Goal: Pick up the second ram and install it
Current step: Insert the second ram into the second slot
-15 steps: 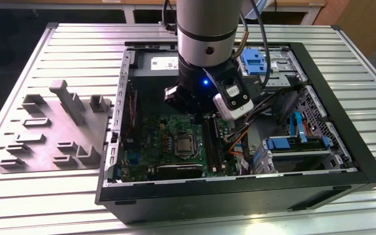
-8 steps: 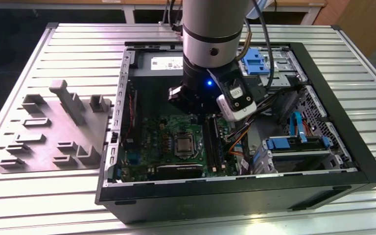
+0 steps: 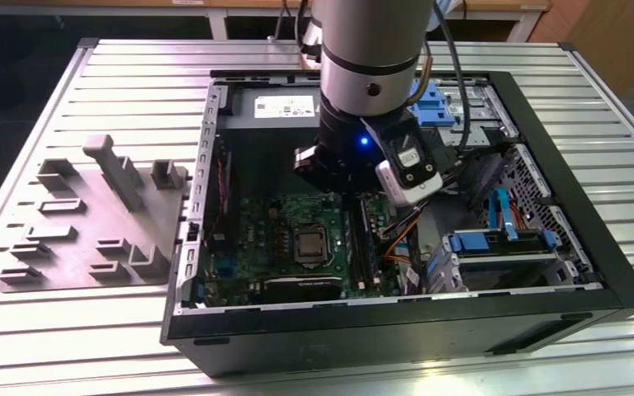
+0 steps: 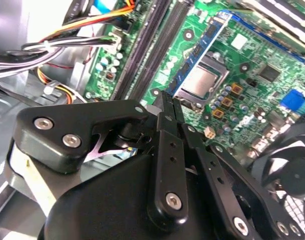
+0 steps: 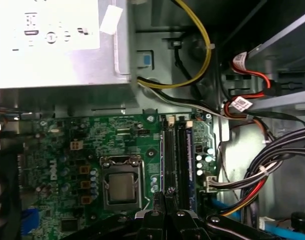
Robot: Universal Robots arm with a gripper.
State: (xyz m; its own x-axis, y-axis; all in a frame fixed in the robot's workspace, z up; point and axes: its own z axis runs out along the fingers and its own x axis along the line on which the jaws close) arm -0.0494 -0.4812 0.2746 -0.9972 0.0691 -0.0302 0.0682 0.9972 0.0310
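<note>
1. Case (image 3: 405, 338) lies open, with the arm reaching inside.
2. Motherboard (image 5: 137, 130) lies flat in the case, CPU (image 5: 121, 187) bare.
3. Gripper (image 4: 168, 102) is low over the board, its fingers pressed together.
4. Ram (image 4: 201, 54) is raised above the board beside the CPU, one end held in the fingertips.

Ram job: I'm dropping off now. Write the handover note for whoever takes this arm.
Gripper: jaws shut on the ram, inside the open case, over the motherboard.
Ram: held roughly parallel to the black slots. In the second wrist view it lies alongside the CPU socket. It looks raised above the board, not seated.
Done: ram picked up and brought into the case.
Left: ram not yet seated in a slot.
</note>
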